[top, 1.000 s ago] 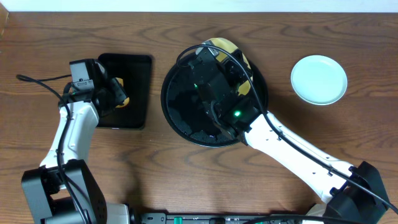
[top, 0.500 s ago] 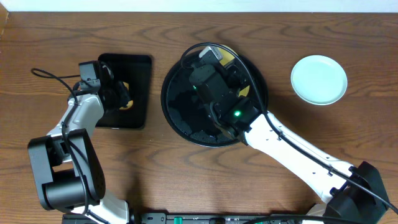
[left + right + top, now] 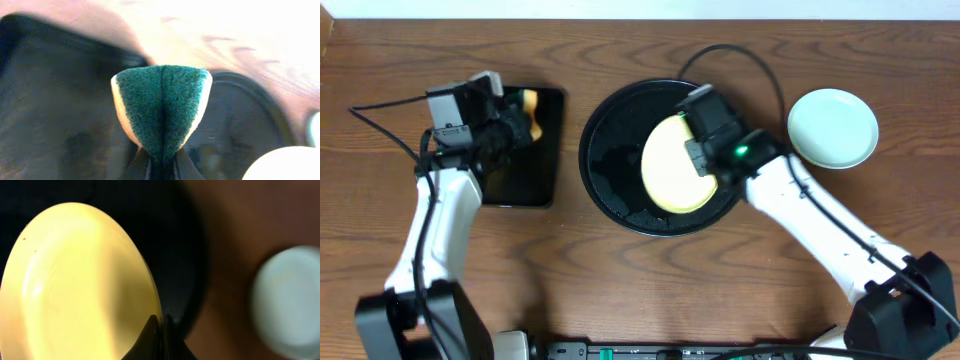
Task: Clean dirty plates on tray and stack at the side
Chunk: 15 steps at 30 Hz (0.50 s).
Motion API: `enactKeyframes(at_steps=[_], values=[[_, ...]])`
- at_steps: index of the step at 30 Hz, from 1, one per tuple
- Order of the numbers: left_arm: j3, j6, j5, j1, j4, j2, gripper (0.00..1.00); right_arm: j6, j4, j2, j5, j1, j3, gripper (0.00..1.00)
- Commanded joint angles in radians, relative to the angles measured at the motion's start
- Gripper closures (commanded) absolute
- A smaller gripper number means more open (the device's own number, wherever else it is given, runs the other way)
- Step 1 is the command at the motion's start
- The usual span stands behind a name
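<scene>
Blur veils round tray beyond sponge clamped in left pincer; right pincer grips yellow plate rim.

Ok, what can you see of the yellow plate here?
The yellow plate is small, round, shallow and glossy, with a few tiny brown specks near one edge. The right gripper is shut on its rim, holding it tilted over the round black tray. Whether its far edge touches the tray cannot be told.

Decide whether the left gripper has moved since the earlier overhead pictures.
Yes. Shut on the sponge, the left gripper has moved from the middle of the rectangular tray toward its far edge.
</scene>
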<state>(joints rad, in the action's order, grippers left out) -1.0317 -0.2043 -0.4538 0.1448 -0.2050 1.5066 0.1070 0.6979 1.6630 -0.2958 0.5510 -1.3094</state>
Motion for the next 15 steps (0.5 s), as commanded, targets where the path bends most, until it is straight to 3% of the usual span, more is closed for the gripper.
enactKeyframes(at_steps=[1, 15], values=[[-0.002, 0.020, -0.036, -0.092, 0.005, -0.018, 0.92, 0.145, 0.004, -0.008, 0.294, -0.058, 0.018, 0.99], [-0.001, 0.020, 0.199, -0.472, -0.018, -0.003, 0.92, 0.254, -0.191, -0.008, 0.231, -0.073, 0.296, 0.99]])
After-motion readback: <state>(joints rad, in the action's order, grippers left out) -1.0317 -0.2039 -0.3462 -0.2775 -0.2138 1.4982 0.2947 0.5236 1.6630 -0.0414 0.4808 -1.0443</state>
